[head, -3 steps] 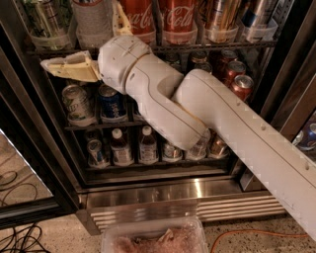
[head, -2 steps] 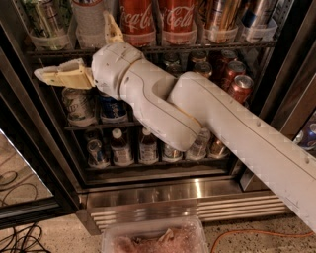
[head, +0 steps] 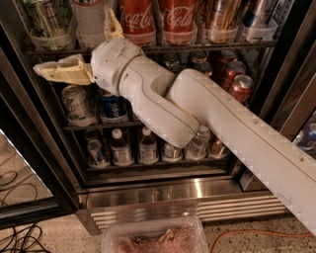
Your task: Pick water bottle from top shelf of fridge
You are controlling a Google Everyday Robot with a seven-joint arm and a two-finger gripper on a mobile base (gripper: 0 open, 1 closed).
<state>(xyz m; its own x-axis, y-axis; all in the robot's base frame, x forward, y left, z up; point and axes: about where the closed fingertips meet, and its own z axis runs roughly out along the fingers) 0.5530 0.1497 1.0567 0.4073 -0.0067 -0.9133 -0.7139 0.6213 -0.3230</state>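
The water bottle [head: 89, 21], clear and ribbed, stands in a clear bin on the top shelf [head: 207, 47] of the fridge [head: 168, 191]; its cap is cut off by the frame's top edge. My gripper [head: 73, 40] is open just in front of and below the bottle. One cream finger [head: 61, 72] points left under the shelf edge. The other finger [head: 112, 25] points up along the bottle's right side, between it and a red Coca-Cola bottle [head: 138, 20]. The white arm [head: 207, 113] crosses the fridge opening from the lower right.
Coca-Cola bottles [head: 177, 20] and cans [head: 222, 15] fill the top shelf to the right, green cans [head: 45, 19] to the left. Cans [head: 76, 104] line the middle rack, small bottles [head: 148, 146] the lowest. The glass door [head: 19, 163] hangs open at left. A plastic container [head: 153, 239] and cables [head: 15, 237] lie on the floor.
My gripper has shifted a little left, so its upper finger now reaches up beside the water bottle on the top shelf.
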